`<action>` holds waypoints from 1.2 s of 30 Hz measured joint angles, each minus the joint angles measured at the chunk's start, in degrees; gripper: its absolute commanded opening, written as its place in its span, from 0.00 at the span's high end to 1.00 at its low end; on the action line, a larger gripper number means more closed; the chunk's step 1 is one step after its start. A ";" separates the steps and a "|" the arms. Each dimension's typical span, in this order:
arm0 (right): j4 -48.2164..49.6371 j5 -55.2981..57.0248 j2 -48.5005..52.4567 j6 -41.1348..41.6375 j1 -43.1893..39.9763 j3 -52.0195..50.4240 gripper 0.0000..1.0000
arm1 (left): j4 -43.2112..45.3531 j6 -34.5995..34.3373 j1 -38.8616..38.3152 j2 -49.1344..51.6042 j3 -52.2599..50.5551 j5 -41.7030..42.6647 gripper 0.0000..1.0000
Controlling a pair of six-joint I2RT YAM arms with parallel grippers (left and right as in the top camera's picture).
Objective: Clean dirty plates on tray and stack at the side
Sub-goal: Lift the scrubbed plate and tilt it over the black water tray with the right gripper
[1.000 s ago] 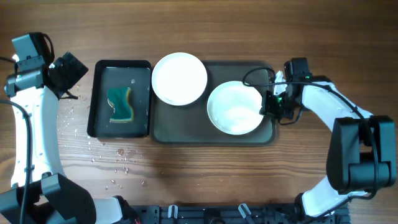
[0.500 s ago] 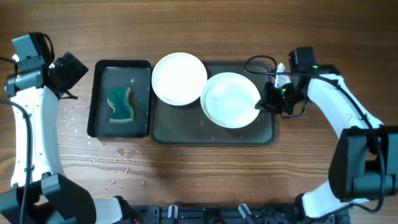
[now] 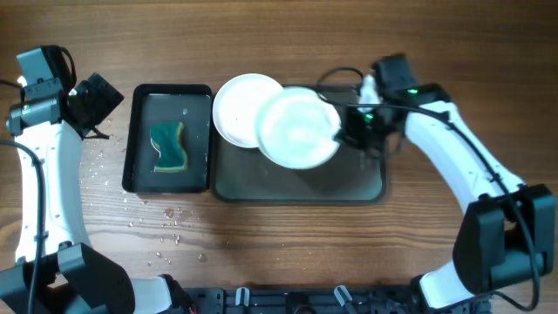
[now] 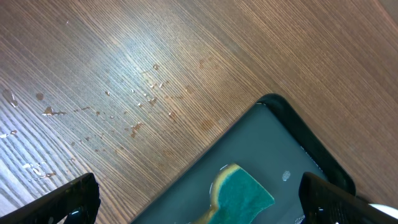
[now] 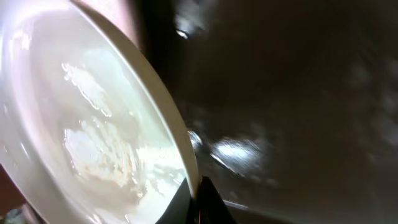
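Overhead: right gripper (image 3: 343, 133) is clamped on the rim of a plate (image 3: 296, 131). The plate has moved from the tray's (image 3: 296, 187) right end toward the left edge and now overlaps the second plate (image 3: 235, 106). Stacking looks under way.
Left wrist: left gripper (image 4: 199, 205) spread wide and empty, beside the black tray (image 4: 311, 155) and sponge (image 4: 241, 191).
Right wrist: plate rim pinched, plate tilted, wet sheen.

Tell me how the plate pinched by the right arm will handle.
Probably stiff: the plate shows no sag though the right end effector grips only its rim. Likely slippery, given the wet sheen on its face. Held at one edge, it may tilt or slip.
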 measured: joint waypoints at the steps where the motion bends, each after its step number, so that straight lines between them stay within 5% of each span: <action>1: 2.08 1.70 0.00 1.51 1.92 1.14 0.95 | -0.02 0.00 0.00 0.00 0.00 0.00 0.00; 9: 19.06 18.95 0.00 11.02 16.85 3.34 0.96 | -0.02 0.00 0.00 0.00 0.00 0.02 0.00; 20: 33.62 39.19 4.81 13.07 32.72 3.43 0.95 | -0.02 0.00 0.00 0.00 0.00 0.00 0.00; 28: 38.75 45.81 10.45 6.84 36.81 3.43 0.95 | -0.02 0.00 0.00 0.00 0.00 0.00 0.00; 36: 49.07 53.11 10.95 -11.41 39.76 3.41 0.96 | -0.02 0.00 0.00 0.02 0.00 0.00 0.00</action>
